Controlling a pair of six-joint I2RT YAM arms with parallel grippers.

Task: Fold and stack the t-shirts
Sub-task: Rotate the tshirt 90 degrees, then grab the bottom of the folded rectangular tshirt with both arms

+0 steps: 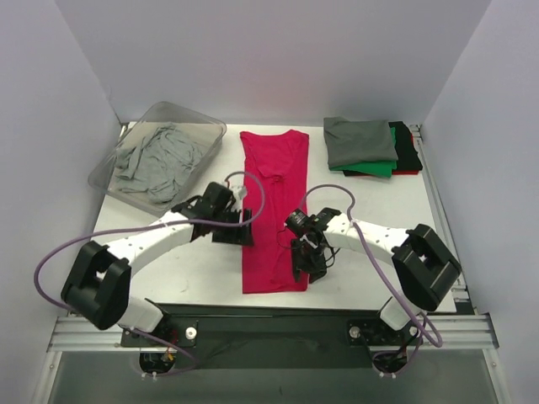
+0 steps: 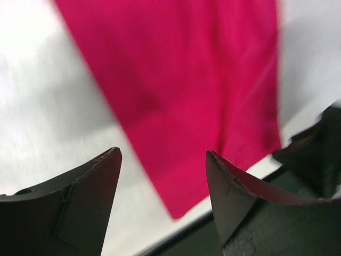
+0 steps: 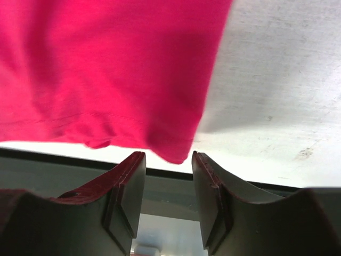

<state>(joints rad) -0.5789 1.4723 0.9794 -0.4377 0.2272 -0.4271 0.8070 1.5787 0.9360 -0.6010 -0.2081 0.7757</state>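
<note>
Magenta t-shirt (image 1: 271,202) lies flat mid-table, blurred in your left wrist view. Nearest you, your right gripper (image 3: 168,156) has its jaws narrow at the hem corner, pinching nothing. Farther on, your left gripper (image 2: 163,153) gapes wide, empty, at the shirt's left edge.

The left arm (image 1: 139,244) and right arm (image 1: 375,238): white links are joined by black housings; a lilac cable (image 1: 46,265) is looped along each. Dark wedge-shaped fingers (image 2: 88,202) are fitted.

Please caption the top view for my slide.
Left gripper and right gripper at the edges of the magenta shirt; bin of grey shirts far left, stack far right.
</note>
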